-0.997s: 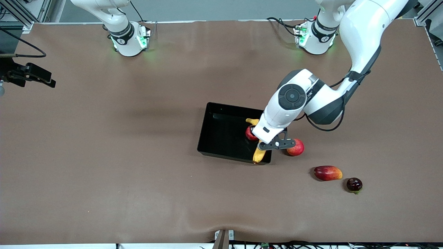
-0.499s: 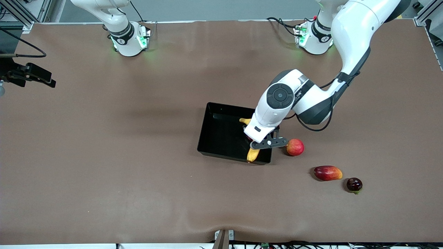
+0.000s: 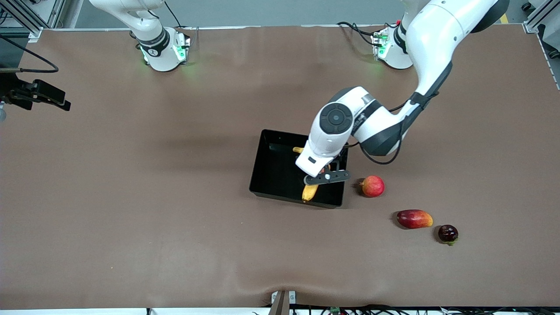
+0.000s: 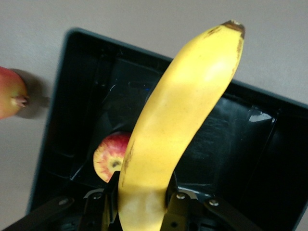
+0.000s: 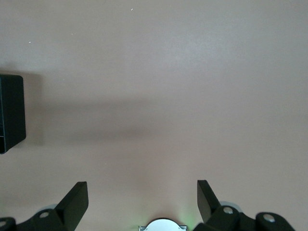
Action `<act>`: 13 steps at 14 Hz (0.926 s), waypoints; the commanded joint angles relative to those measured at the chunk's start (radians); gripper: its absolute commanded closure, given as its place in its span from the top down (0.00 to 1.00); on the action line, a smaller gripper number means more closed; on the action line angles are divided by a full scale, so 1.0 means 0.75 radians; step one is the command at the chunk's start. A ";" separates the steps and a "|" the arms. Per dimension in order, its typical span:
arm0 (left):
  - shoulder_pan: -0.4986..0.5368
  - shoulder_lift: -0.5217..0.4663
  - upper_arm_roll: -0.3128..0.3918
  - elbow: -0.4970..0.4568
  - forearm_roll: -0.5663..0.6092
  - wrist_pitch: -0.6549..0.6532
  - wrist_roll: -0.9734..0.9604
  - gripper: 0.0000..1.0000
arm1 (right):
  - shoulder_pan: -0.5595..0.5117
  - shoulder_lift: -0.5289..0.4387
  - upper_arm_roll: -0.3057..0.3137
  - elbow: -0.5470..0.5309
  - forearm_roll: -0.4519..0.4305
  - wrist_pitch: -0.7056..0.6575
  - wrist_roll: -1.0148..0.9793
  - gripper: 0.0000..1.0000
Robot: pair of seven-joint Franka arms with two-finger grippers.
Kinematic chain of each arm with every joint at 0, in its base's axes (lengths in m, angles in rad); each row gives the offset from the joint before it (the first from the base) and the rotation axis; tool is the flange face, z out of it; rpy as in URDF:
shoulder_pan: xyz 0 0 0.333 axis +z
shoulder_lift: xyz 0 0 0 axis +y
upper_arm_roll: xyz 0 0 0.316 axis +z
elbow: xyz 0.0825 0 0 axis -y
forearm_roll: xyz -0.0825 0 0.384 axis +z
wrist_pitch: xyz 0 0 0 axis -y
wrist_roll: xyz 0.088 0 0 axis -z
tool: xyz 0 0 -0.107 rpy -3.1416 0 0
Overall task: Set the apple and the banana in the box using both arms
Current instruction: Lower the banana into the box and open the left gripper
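My left gripper (image 3: 322, 173) is shut on the yellow banana (image 3: 309, 192) and holds it over the black box (image 3: 266, 175), at the side toward the left arm's end. In the left wrist view the banana (image 4: 183, 110) runs out from between the fingers (image 4: 177, 207) across the box (image 4: 240, 144). The small red apple (image 4: 110, 156) lies on the box floor beside the banana; in the front view the hand hides it. My right gripper (image 5: 142, 190) is open over bare table, with a corner of the box (image 5: 10, 113) in its view. The right arm waits.
On the table beside the box, toward the left arm's end, sits a pink-red round fruit (image 3: 372, 186). A red mango (image 3: 414, 218) and a dark round fruit (image 3: 448, 233) lie nearer the front camera. The pink-red fruit (image 4: 9, 91) also shows in the left wrist view.
My left gripper has carried the banana toward the right arm's end, from the box's wall to farther over its inside. The hand now covers the apple. The right arm has not moved.
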 commanded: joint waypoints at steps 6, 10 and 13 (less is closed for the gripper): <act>-0.263 0.137 0.172 0.132 0.001 0.043 -0.037 0.00 | -0.005 -0.008 0.006 0.001 0.001 -0.011 -0.005 1.00; -0.345 0.186 0.219 0.132 0.003 0.104 -0.074 0.00 | -0.005 -0.006 0.006 -0.001 0.001 -0.011 -0.005 1.00; -0.384 0.233 0.258 0.132 0.003 0.145 -0.062 0.00 | -0.005 -0.006 0.006 -0.001 0.001 -0.011 -0.005 1.00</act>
